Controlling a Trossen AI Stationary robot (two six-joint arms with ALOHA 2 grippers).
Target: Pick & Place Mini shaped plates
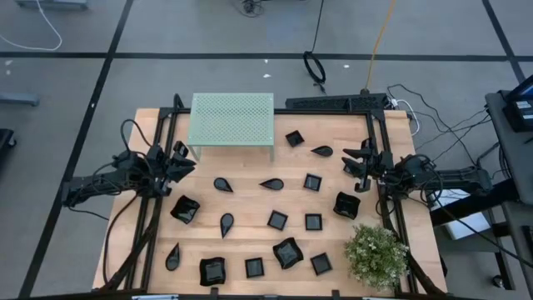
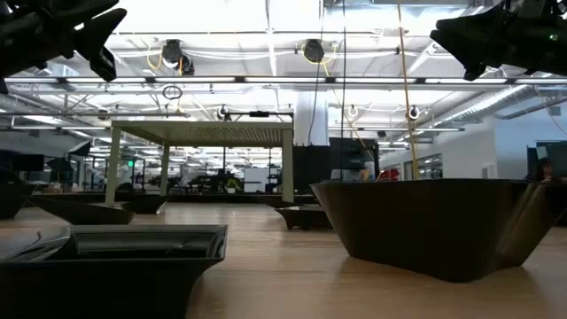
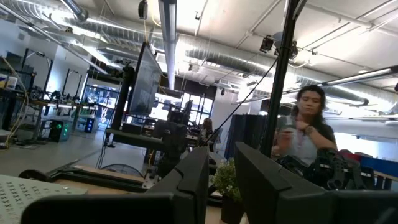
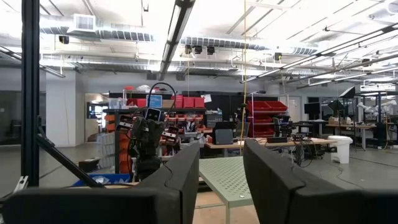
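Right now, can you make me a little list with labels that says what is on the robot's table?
Table: light wooden tabletop
Dishes: many tiny glossy black dishes, square and teardrop shaped, scattered over the wood
Platform: pale green perforated platform on legs at the far edge, nothing on it
Plant: small green bushy plant at the near right corner
Left end effector: at the left edge, jaws apart, empty
Right end effector: at the right edge, jaws apart, empty

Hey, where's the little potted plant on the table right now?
In the high view the potted plant stands at the table's near right corner, just right of a small square plate and below the right arm's side.
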